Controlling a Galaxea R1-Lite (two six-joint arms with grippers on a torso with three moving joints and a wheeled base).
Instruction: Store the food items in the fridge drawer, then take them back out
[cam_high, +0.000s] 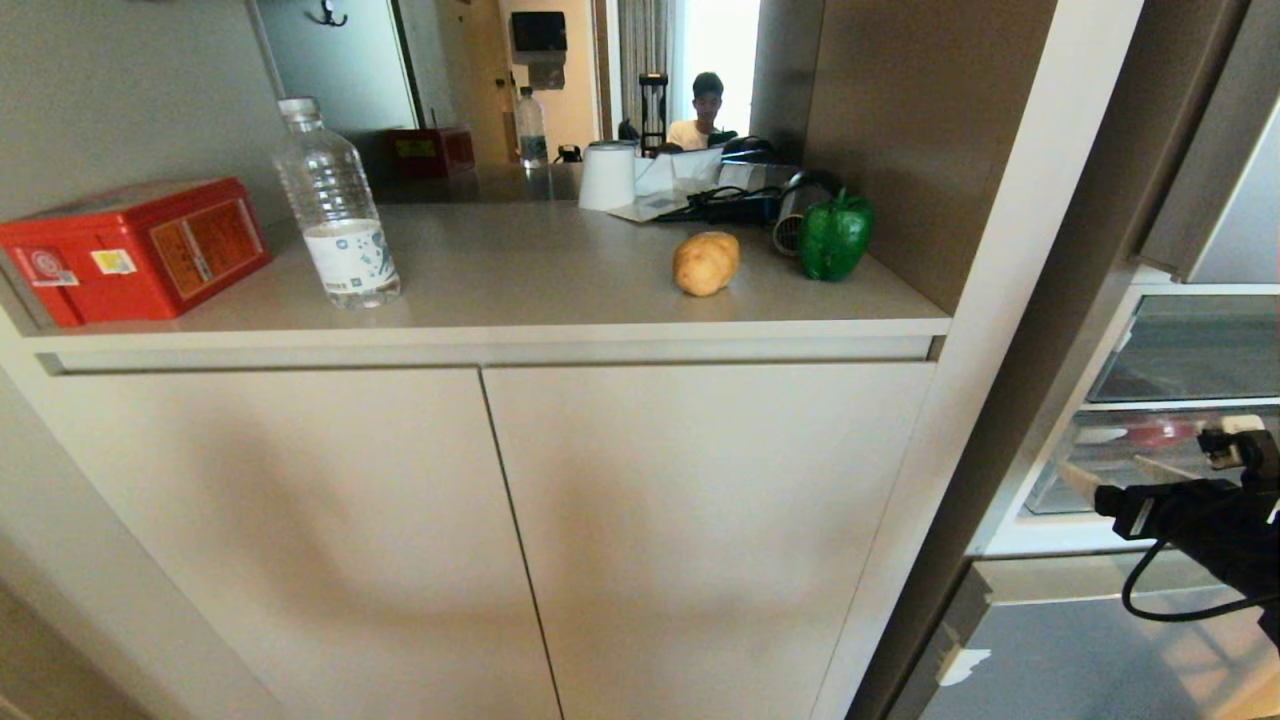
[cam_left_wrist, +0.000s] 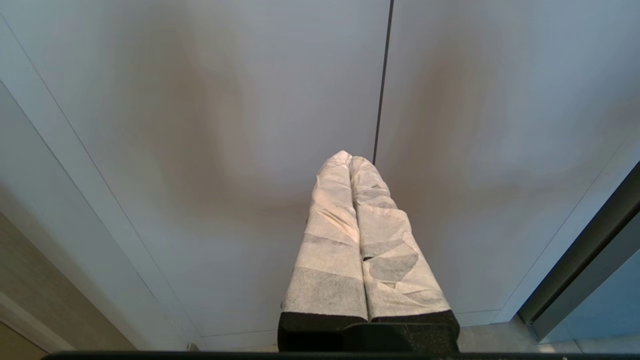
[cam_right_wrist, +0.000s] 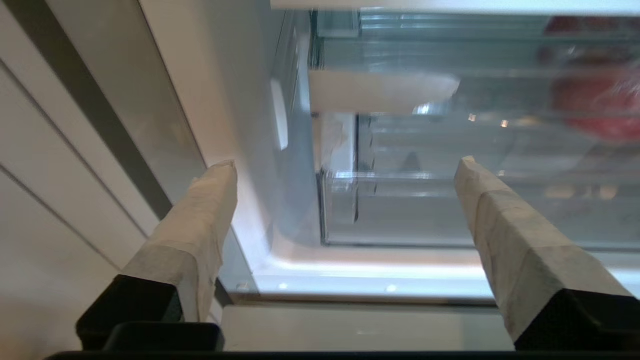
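The potato (cam_high: 706, 263) lies on the table (cam_high: 520, 290) near its right end, with the bell pepper (cam_high: 835, 236) just beside it on the right and a little further back, next to the tall side panel. Neither food item is in the fridge drawer (cam_high: 1140, 462), the clear bin seen low in the open fridge on the right, so either storing has not begun or both have already come back out; these views alone cannot settle which. The potato's long axis runs diagonally on the table, its far end pointing toward the back right. The pepper stands upright, long axis vertical, stem end up. The right pincer (cam_high: 1105, 478) hangs in front of the drawer with its jaws spread wide and nothing between them; in the right wrist view its fingers (cam_right_wrist: 197, 235) frame the drawer's clear front (cam_right_wrist: 450, 210), and whether they touch it I cannot tell. The left pincer (cam_left_wrist: 350, 162) is parked facing the cabinet doors (cam_left_wrist: 200, 150), its wrapped fingers pressed together and empty. A water bottle (cam_high: 338, 210) and a red box (cam_high: 135, 248) stand well to the left.
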